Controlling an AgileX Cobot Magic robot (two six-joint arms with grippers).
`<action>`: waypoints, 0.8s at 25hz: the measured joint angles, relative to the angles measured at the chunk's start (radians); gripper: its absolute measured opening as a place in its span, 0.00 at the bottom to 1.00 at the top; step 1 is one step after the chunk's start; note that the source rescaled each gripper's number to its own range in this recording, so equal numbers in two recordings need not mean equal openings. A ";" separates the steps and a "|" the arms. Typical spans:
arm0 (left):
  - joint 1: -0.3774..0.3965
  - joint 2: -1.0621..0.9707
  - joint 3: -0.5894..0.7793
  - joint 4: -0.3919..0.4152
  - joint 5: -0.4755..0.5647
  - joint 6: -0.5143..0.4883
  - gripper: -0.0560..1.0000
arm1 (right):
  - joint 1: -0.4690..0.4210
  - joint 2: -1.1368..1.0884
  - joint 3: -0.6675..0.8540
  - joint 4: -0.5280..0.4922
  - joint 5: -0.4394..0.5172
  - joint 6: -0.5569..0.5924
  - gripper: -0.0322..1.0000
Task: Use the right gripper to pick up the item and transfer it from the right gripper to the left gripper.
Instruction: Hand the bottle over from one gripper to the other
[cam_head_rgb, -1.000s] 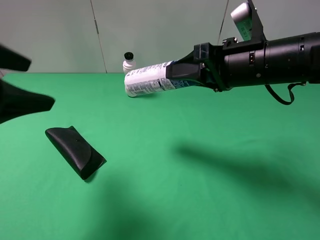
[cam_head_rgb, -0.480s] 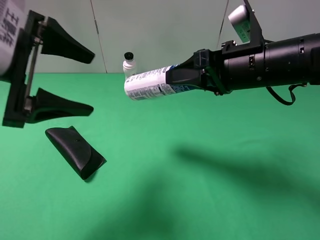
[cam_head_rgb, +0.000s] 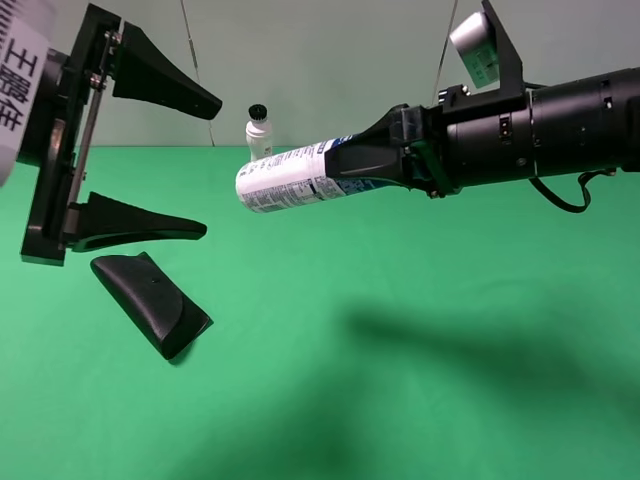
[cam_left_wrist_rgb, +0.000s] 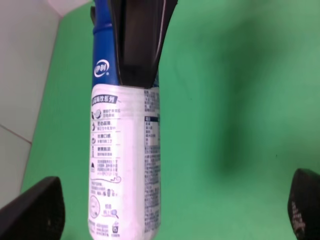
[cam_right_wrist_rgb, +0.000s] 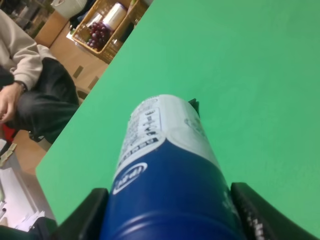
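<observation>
Blue-white can (cam_head_rgb: 285, 180) (nearly level), in right gripper (cam_head_rgb: 342, 165), left gripper (cam_head_rgb: 211, 168) agape

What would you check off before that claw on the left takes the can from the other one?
1. Right claw clamped on the blue end of the blue-and-white cylindrical can: ok.
2. Left claw open wide: ok.
3. Can lined up with the left claw's gap: ok, though nearer one finger in the left wrist view.
4. Can's white end between those fingers: not ok, it sits just short of the tips in the high view.
5. Flat black pouch lying on the green table below, out of the way: ok.
</observation>
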 joint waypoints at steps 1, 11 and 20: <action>0.000 0.010 -0.001 -0.001 0.004 0.004 1.00 | 0.000 0.000 0.000 -0.002 0.004 0.000 0.05; -0.067 0.140 -0.014 -0.118 -0.080 0.119 1.00 | 0.000 0.000 0.000 -0.017 0.033 0.000 0.05; -0.159 0.246 -0.058 -0.148 -0.194 0.139 1.00 | 0.000 0.000 0.000 -0.017 0.081 0.014 0.05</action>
